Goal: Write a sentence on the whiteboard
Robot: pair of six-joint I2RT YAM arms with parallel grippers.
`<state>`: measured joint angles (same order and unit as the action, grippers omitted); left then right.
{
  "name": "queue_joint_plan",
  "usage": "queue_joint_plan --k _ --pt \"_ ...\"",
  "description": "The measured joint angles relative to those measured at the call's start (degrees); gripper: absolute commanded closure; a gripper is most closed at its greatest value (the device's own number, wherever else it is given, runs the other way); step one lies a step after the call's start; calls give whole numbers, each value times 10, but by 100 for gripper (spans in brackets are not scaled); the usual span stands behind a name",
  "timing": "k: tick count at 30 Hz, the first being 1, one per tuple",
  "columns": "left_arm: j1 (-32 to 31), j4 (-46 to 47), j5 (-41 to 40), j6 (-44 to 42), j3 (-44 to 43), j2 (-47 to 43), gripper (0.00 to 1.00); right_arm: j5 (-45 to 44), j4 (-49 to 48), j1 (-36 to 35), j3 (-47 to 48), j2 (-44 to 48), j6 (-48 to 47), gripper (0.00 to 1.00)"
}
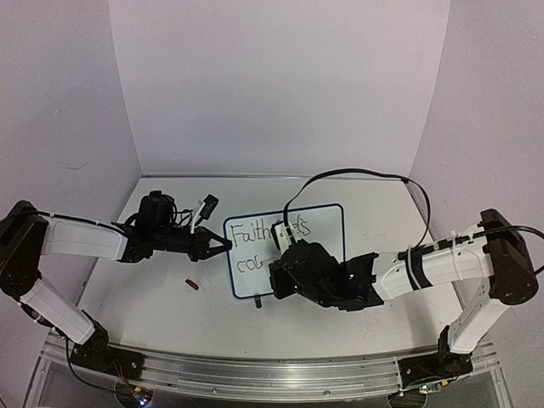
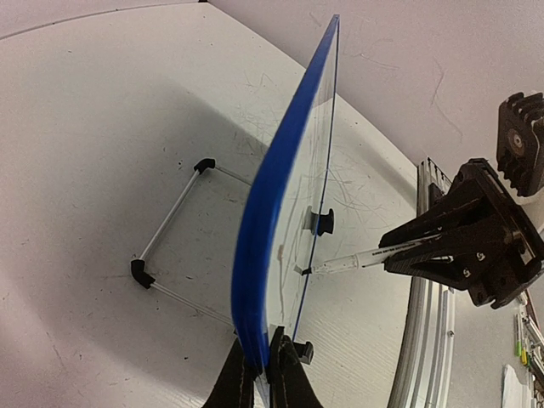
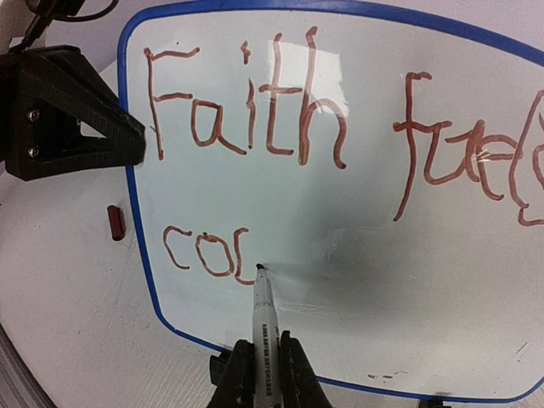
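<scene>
— What is the whiteboard [image 1: 330,229] made of?
— It is a small rectangular sheet, glossy white, with a thin dark-blue rim and rounded corners. It stands at the centre of the top view on the scuffed white tabletop [image 1: 153,297]. The left wrist view shows it edge-on [image 2: 263,212], rising steeply up the frame. Behind it a thin wire stand [image 2: 166,229] with black corner pieces runs out across the tabletop.
— Its long axis?
— It runs left to right in the top view, with the written face turned toward the bottom of that frame.
— And the sentence [image 3: 308,102]?
— It is in dark reddish-brown handwritten strokes. The top line reads "Faith", then "fuel" running to the right edge of the right wrist view. The lower line, at lower left, reads "co" and one part-made letter.
— The claws?
— The left gripper [image 2: 265,374] has its black fingers pinched on the whiteboard's blue rim, at its left edge in the top view. The right gripper [image 3: 263,365] is clamped around a slim white marker [image 3: 263,323] with black print. The marker's long axis runs straight up the frame, and its black tip touches the board just right of "co".
— Anything else?
— A small dark-red cylinder [image 3: 116,223] lies on the tabletop just left of the board.
</scene>
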<state>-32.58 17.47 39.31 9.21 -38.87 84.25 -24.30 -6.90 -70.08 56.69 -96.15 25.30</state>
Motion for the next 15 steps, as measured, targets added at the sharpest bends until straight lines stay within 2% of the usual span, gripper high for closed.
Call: queue_joint_plan --k 15 --pt "0 0 0 0 0 0 100 0 -7 6 0 8 1 100"
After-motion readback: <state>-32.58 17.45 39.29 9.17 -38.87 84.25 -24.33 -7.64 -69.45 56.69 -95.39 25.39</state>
